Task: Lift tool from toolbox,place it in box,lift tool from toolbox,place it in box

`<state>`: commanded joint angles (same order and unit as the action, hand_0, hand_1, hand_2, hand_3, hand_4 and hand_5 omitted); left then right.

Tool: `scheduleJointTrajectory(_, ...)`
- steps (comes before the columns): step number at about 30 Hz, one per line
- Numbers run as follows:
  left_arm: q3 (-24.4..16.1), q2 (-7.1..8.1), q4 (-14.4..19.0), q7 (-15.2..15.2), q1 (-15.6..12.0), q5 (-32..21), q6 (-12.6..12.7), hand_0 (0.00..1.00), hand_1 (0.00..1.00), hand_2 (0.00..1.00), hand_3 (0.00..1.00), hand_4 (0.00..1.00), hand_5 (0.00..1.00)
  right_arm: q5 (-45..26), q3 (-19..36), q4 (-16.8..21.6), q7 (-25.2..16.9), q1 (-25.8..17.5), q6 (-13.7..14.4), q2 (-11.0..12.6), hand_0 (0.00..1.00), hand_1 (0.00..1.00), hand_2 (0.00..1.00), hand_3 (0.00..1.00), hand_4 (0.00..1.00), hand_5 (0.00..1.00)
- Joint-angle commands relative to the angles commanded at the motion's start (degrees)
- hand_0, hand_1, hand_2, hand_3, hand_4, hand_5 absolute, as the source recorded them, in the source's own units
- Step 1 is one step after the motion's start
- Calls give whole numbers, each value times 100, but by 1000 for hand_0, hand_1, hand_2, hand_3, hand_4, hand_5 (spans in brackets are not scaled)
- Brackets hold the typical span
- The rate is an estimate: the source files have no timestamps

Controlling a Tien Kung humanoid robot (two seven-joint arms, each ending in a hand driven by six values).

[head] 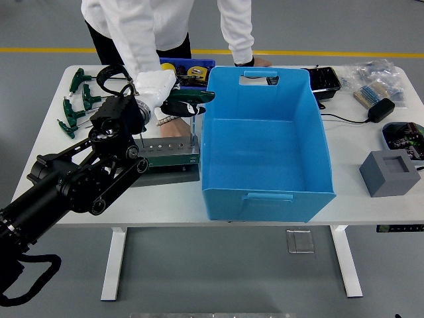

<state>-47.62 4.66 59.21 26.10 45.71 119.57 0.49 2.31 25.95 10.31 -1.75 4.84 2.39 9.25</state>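
The blue box [265,142] stands open near the middle of the white worktop [165,199], its inside bare blue. Just left of the box lies the toolbox [169,152], a low grey-green holder with a row of holes along its top, on a dark mat. The black left arm comes in from the lower left corner and reaches over the toolbox. Its left robot hand [157,89], wrapped in a white cover, sits above the toolbox's far side and is clenched around a tool [187,106] with a dark green T-handle. The handle points toward the box's left wall and lies close to it, and the thin shaft hangs down to the toolbox's right end. Whether the tip is clear of its hole cannot be told.

Well left of the box, near the worktop's left edge, lie several green T-handle keys [74,99]. Behind the toolbox, touching the box's far left corner, is a small blue bin [187,70] with yellow and black items inside. A person in a white top stands behind the box, one hand [257,63] resting on the worktop just past its far wall. Right of the box sit a black tray [324,81], a black adapter [381,109] with a cable, and a grey block [389,172].
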Motion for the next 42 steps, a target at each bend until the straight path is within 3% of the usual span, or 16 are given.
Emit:
scheduleJointTrajectory(4, 37, -1, -25, -15, -5, -6, -38, 94, 43, 87, 228, 998, 703, -5, -4, 0, -6, 0, 4, 1, 694, 702, 808, 831, 998, 998)
scheduleJointTrajectory(6, 49, 5, -20, -21, -6, 5, 7, 94, 43, 87, 228, 998, 703, -6, -2, 0, -7, 1, 8, 0, 694, 702, 808, 831, 998, 998)
scheduleJointTrajectory(7, 51, 8, -18, -20, -5, 9, 25, 81, 2, 24, 163, 998, 666, -7, -2, 0, -8, 1, 10, 0, 693, 701, 806, 832, 998, 998)
scheduleJointTrajectory(18, 0, 75, 95, -27, 1, -161, 317, 72, 2, 9, 127, 998, 705, -32, -23, 0, -8, -13, 23, -8, 692, 700, 806, 831, 998, 998)
scheduleJointTrajectory(19, -2, 85, 107, -43, -2, -171, 338, 69, 2, 4, 90, 864, 691, -28, -19, 0, -3, -17, 26, -12, 691, 700, 805, 831, 998, 998)
scheduleJointTrajectory(24, -31, 122, 155, -87, -17, -220, 366, 69, 2, 4, 90, 864, 691, 15, 23, 0, 17, -34, 39, -28, 691, 700, 805, 831, 998, 998)
scheduleJointTrajectory(25, -39, 138, 175, -97, -17, -242, 358, 70, 2, 2, 71, 792, 651, 19, 26, 0, 20, -39, 42, -31, 691, 699, 805, 832, 998, 998)
scheduleJointTrajectory(27, -53, 166, 218, -107, -18, -268, 330, 70, 2, 2, 71, 792, 651, 29, 40, 0, 26, -48, 46, -37, 691, 699, 805, 832, 998, 998)
scheduleJointTrajectory(31, -64, 260, 338, -89, -12, -310, 266, 67, 2, 3, 69, 767, 617, 81, 99, 0, 40, -62, 53, -47, 687, 698, 803, 831, 998, 998)
scheduleJointTrajectory(42, -66, 714, 789, 20, 195, -291, -145, 63, 2, 2, 65, 749, 595, 182, 228, 0, 72, -92, 57, -71, 689, 697, 804, 832, 998, 997)
